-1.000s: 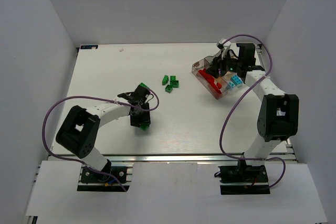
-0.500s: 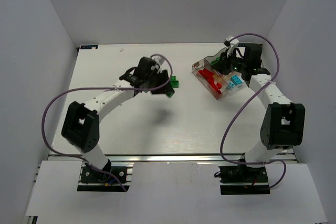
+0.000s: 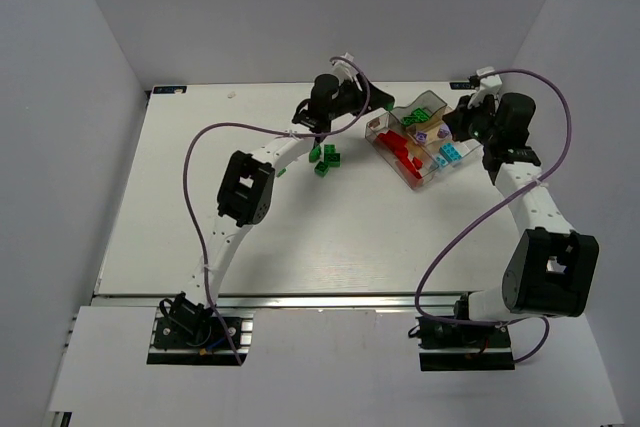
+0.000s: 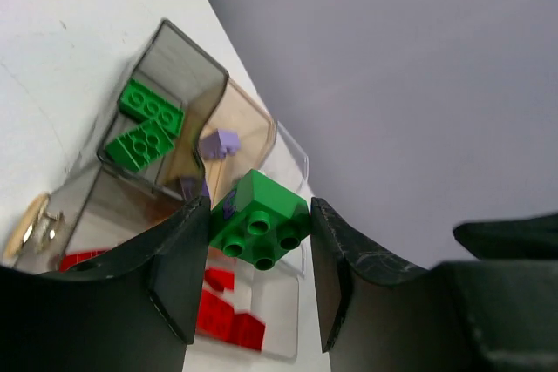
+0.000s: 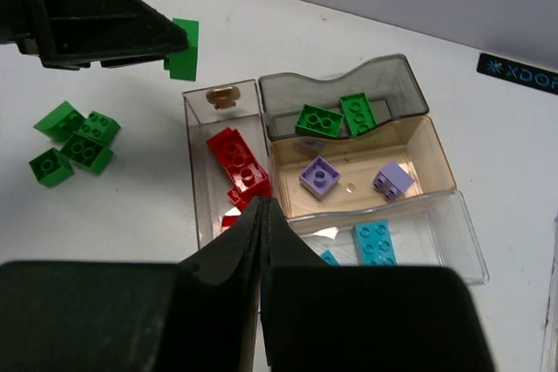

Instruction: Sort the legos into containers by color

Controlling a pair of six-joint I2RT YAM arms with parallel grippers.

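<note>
Left tool (image 4: 261, 231) clamps brick (image 4: 258, 215) (green).

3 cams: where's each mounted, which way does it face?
Top external: above, behind the bases, looking down at the table; both arms show.
Left wrist: on the left gripper, facing the tray; fingers clamp a green brick.
Right wrist: on the right gripper, looking down into the tray; shut fingers show.
Shared: both wrist views see tray and held brick.
</note>
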